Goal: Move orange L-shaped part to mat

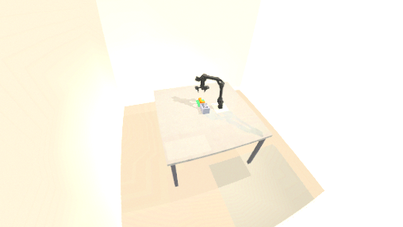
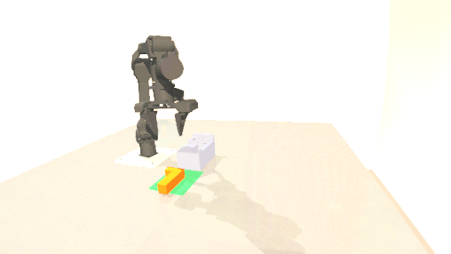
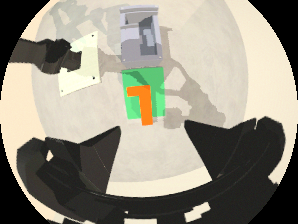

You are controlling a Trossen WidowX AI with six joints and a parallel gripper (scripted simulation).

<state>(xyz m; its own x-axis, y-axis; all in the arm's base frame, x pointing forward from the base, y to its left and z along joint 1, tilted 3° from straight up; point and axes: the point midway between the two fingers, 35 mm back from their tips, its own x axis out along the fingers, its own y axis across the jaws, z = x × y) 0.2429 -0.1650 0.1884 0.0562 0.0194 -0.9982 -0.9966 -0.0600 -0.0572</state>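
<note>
The orange L-shaped part [image 1: 201, 101] [image 2: 172, 179] [image 3: 146, 107] lies on the green mat [image 2: 191, 179] [image 3: 158, 102] and looks flat. Its short leg is at the end nearer the tray; the plain end of its long leg reaches slightly past the mat's edge in the wrist view. My gripper [image 1: 201, 92] [image 2: 167, 135] [image 3: 153, 127] is open and empty, above the part and apart from it. The grey tray [image 1: 205, 111] [image 2: 188, 160] [image 3: 142, 57] stands beside the mat, and its pocket shows empty in the wrist view.
The arm's pale base plate [image 2: 133, 161] [image 3: 92, 70] is beside the tray and mat. The table [image 1: 182, 127] [image 2: 288, 178] carries them all. The arm's shadow falls across the table past the mat.
</note>
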